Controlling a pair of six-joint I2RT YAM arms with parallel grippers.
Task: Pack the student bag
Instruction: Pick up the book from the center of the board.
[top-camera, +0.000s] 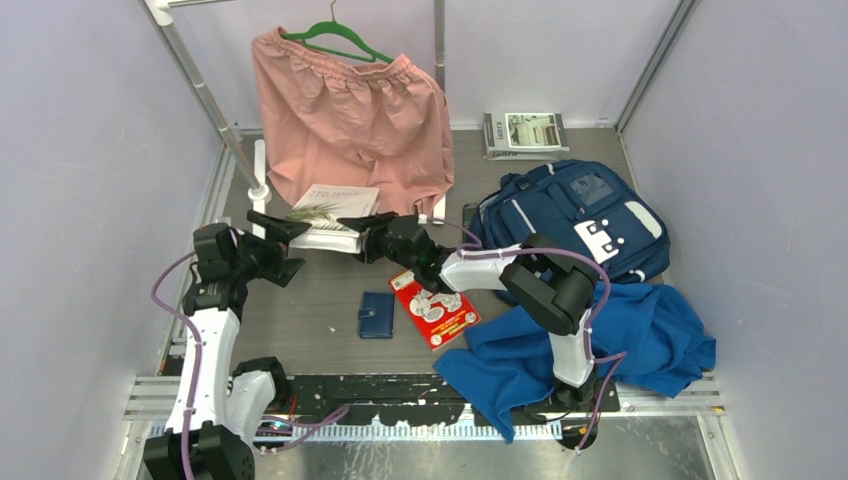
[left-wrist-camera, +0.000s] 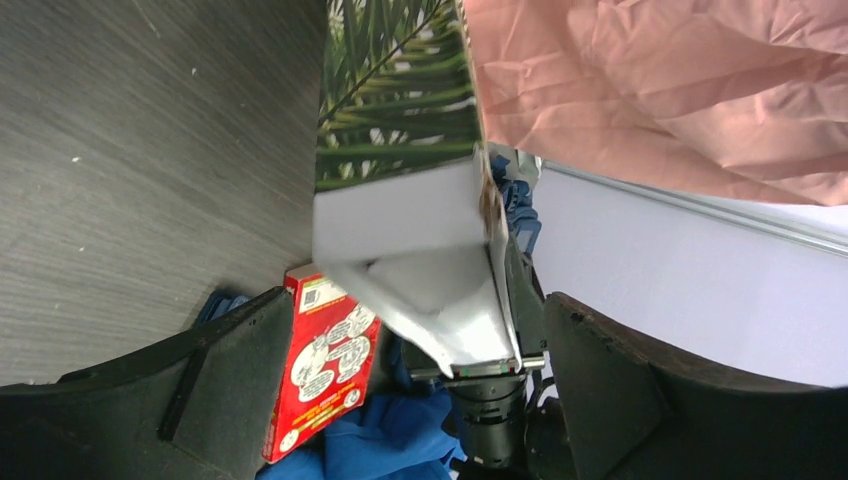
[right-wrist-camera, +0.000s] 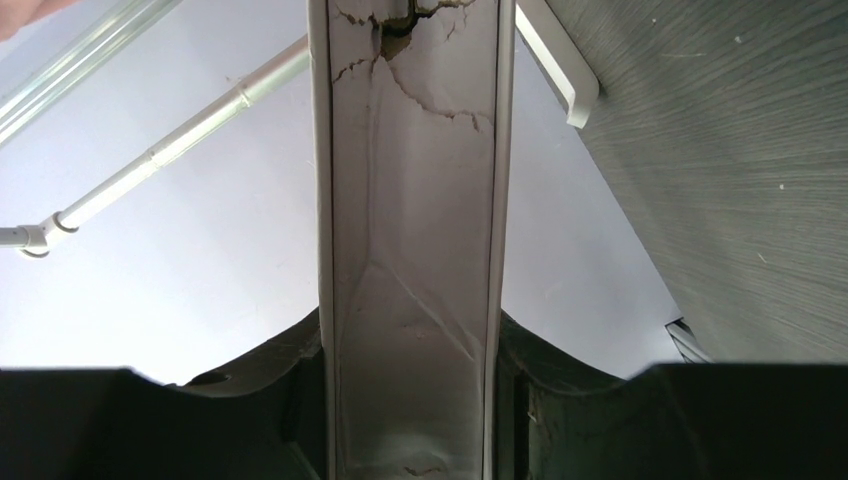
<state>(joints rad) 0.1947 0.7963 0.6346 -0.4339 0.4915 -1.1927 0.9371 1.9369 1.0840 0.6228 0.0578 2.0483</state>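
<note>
The student bag (top-camera: 580, 215), navy with white trim, lies at the back right of the table. A thick white book (top-camera: 330, 222) with a palm-leaf cover (left-wrist-camera: 395, 100) is held off the table at centre-left. My right gripper (top-camera: 368, 238) is shut on the book's right end, and the creased white spine (right-wrist-camera: 412, 250) fills the space between its fingers. My left gripper (top-camera: 281, 243) is open at the book's left end. In the left wrist view the book's end (left-wrist-camera: 420, 240) sits between the wide fingers (left-wrist-camera: 235, 370) with a gap on each side.
Pink shorts (top-camera: 350, 115) hang on a green hanger from the rack just behind the book. A red booklet (top-camera: 433, 308) and a small navy wallet (top-camera: 377, 314) lie mid-table. A royal-blue cloth (top-camera: 600, 340) covers the front right. Magazines (top-camera: 525, 133) are stacked at the back wall.
</note>
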